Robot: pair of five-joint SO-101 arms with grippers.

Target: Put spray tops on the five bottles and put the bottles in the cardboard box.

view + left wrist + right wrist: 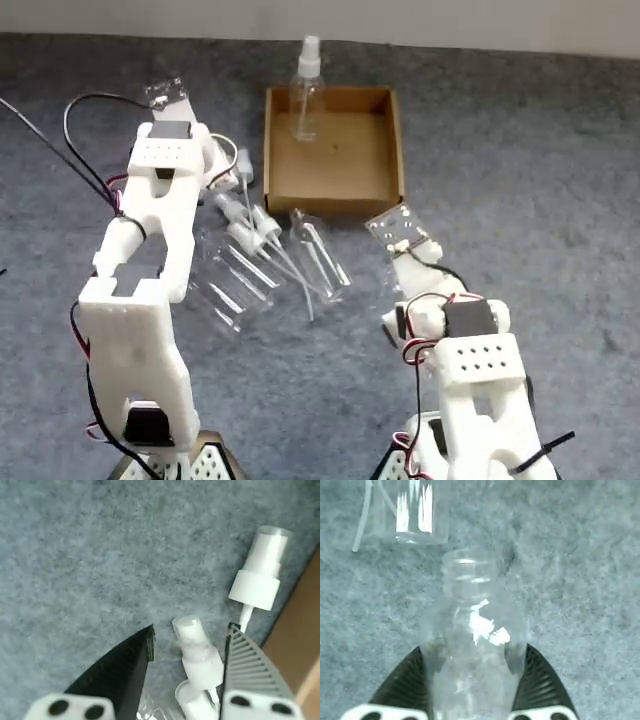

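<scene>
Right gripper (473,655), pitched low, clamps a capless bottle (470,615).

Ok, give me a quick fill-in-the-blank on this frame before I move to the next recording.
1. The cardboard box holds ____ upright bottle, already capped.
2. The clear bottle gripped by the right tool has ____ top on its neck.
3. The left tool stands ____ around a loose white spray top.
Missing words: one; no; open.

Uncapped clear bottle (471,630) in end effector (473,655)
</scene>
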